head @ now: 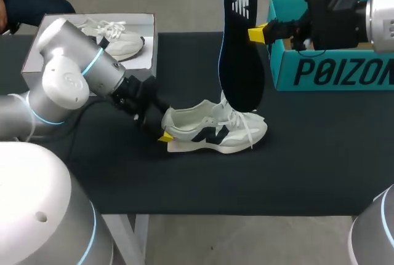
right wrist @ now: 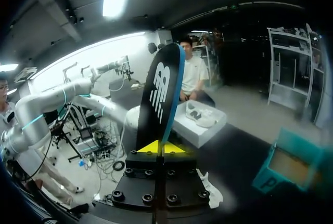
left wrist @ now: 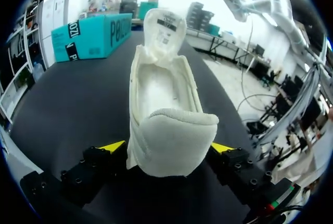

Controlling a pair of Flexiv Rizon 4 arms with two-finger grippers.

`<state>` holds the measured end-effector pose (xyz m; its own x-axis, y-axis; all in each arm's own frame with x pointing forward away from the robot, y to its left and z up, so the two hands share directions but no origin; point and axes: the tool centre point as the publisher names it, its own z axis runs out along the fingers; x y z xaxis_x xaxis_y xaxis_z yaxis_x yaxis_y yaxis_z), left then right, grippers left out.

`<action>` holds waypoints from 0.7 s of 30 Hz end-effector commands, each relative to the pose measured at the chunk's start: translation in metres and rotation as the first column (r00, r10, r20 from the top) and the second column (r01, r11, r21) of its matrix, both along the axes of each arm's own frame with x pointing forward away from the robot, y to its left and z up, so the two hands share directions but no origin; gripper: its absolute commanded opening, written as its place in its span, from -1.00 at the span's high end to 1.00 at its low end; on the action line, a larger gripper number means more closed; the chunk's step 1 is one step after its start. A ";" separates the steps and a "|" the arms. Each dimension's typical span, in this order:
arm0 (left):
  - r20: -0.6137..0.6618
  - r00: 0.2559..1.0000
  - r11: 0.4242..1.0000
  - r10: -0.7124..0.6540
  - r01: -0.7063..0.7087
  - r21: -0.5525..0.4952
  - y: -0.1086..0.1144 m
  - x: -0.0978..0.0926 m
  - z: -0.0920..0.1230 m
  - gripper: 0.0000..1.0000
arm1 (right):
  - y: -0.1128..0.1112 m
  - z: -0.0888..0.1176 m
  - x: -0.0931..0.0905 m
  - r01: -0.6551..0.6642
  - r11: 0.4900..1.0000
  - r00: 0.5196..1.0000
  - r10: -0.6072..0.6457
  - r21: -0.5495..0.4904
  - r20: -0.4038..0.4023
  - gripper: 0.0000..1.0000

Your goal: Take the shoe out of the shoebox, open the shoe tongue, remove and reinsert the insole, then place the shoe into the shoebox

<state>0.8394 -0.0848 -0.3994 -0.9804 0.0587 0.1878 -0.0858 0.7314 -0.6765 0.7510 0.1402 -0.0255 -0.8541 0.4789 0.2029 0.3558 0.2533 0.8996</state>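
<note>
The left arm (head: 68, 80) is made of fat, round, silver-grey tubes. Thin rings of blue light glow around its joints. The right arm (head: 381, 19) has the same shiny silver shell, and then a chunky black part. The left gripper (left wrist: 166, 147) has two black blocks with little round screws and pointy yellow tips. The right gripper (right wrist: 161, 147) is black too, dotted with screws, with yellow triangle tips.

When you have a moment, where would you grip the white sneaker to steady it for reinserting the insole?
On the white sneaker, I'd grip the heel from behind, a finger on each side, as the left end effector does: it is narrow, and the opening and raised tongue are left clear for the insole.
</note>
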 end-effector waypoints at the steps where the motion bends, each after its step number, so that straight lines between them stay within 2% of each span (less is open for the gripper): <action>1: 0.011 1.000 0.995 -0.010 0.009 0.099 0.000 -0.005 0.013 -1.00 | 0.002 -0.001 0.002 0.001 1.000 1.000 -0.001 -0.001 -0.001 1.00; 15: 0.011 1.000 0.995 -0.010 0.009 0.099 0.000 -0.005 0.013 -1.00 | 0.002 -0.001 0.002 0.001 1.000 1.000 -0.001 -0.001 -0.001 1.00; 17: -0.055 0.998 0.980 -0.005 0.016 0.198 -0.002 -0.007 0.023 -1.00 | 0.002 -0.001 0.002 0.001 1.000 1.000 -0.001 -0.001 -0.001 1.00; 18: -0.063 0.998 0.979 0.009 0.004 0.202 -0.003 -0.009 0.027 -1.00 | 0.002 -0.001 0.002 0.001 1.000 1.000 -0.001 -0.001 -0.001 1.00; 21: -0.130 0.990 0.950 0.047 -0.004 0.312 -0.004 -0.010 0.040 -1.00 | 0.002 -0.001 0.002 0.001 1.000 1.000 -0.001 -0.001 -0.001 1.00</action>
<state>0.8242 -0.0844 -0.3789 -0.9633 -0.0033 0.2685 -0.1555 0.8220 -0.5478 0.7510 0.1403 -0.0255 -0.8541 0.4788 0.2030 0.3558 0.2533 0.8996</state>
